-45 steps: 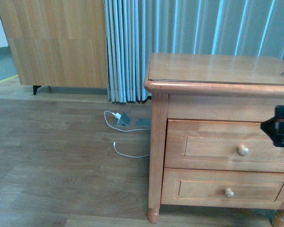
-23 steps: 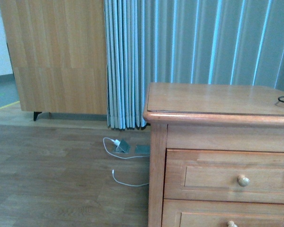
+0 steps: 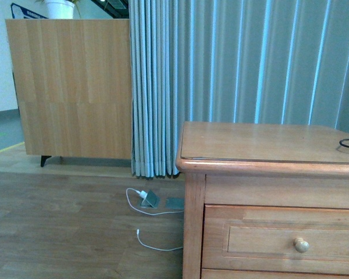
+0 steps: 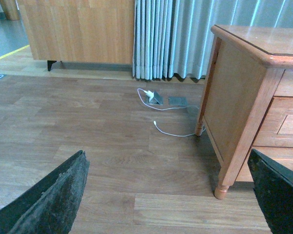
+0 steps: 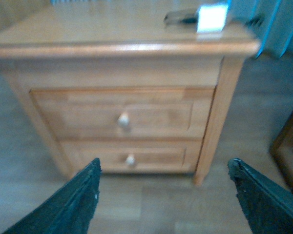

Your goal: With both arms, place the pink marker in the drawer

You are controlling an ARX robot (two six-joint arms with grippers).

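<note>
The honey-coloured cabinet [image 3: 267,145] stands at the right of the front view. Its top drawer [image 3: 279,241] is shut, with a pale round knob [image 3: 301,244]. The blurred right wrist view shows the drawer [image 5: 88,114] and knob [image 5: 123,121] from the front. My right gripper [image 5: 166,204] is open and empty above the floor, well short of the cabinet. My left gripper [image 4: 166,204] is open and empty over the floor, to the side of the cabinet [image 4: 234,97]. Neither arm shows in the front view. The pink marker is not in view.
A white cable and plug [image 3: 141,195] lie on the floor by the grey curtain [image 3: 157,87]. A wooden sideboard [image 3: 70,87] stands at the back left. A white box [image 5: 212,17] and a dark object [image 5: 180,18] sit on the cabinet top. The lower drawer [image 5: 132,157] is shut.
The front view has shifted upward, so the cabinet sits lower in the frame. The black gripper at the right edge a second ago is out of view.
</note>
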